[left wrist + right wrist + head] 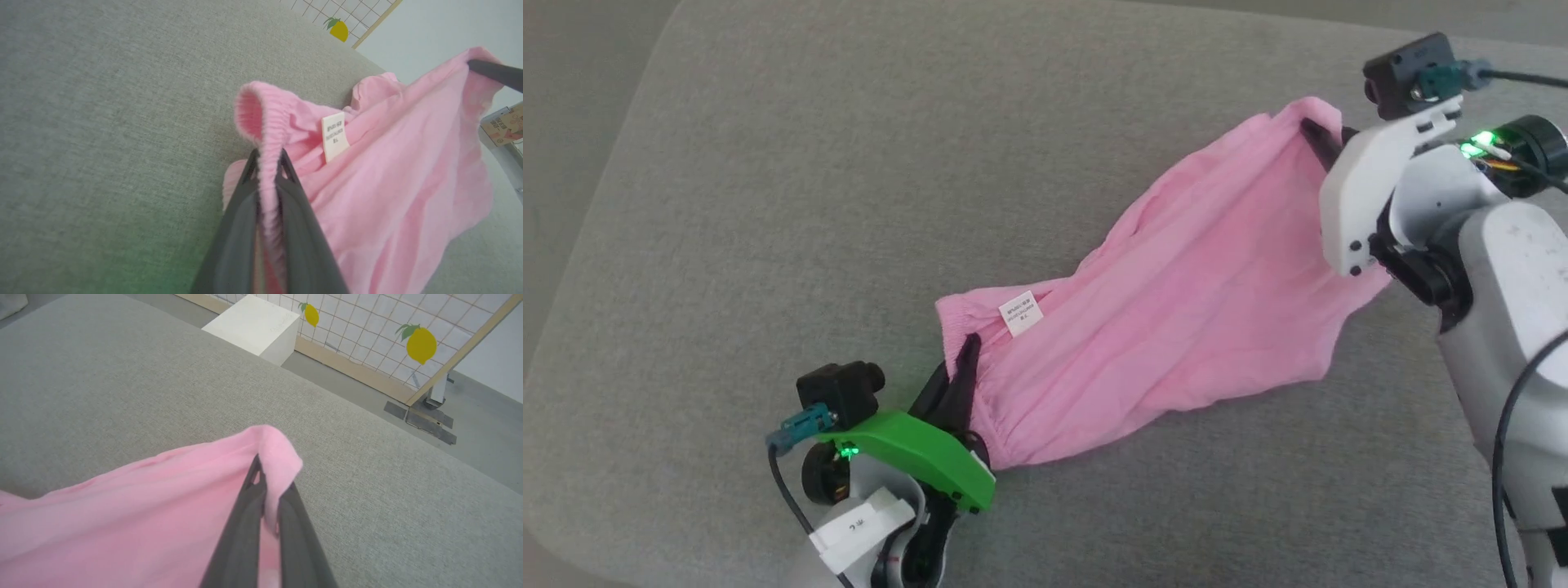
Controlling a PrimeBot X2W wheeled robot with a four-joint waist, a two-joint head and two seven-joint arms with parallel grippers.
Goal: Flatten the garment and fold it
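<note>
left claw: the left gripper (968, 353), two long dark fingers, sits at the lower left. its jaws are nearly together, pinching the gathered elastic waistband (265, 134), which runs up between the fingers in the left wrist view.
white tag: a small white sewn-in label (1021, 314) lies just beside that pinch, on the side toward the other arm.
task's thing: the light pink, thin, soft cloth garment (1176, 310), shorts-like, stretches from one claw to the other over the grey woven cushion (809, 163). its upper edge is drawn fairly straight. its lower edge sags and looks to rest on the cushion.
long axis: diagonal, from the lower left close to the robot up to the upper right farther off. one claw sits at each end of it.
right claw: the right gripper (1311, 131), also dark-fingered, is at the upper right. its jaws are fully together on a folded-over corner of the pink cloth at the end opposite the waistband.
nearer arm: neither, since each already holds its own end. the coming move turns on both acting together.
judgement: this looks like the flattening stage, with no fold begun. the next move probably calls for drawing the ends apart along that diagonal and lowering them evenly. an uneven drop could bunch the slack middle.
</note>
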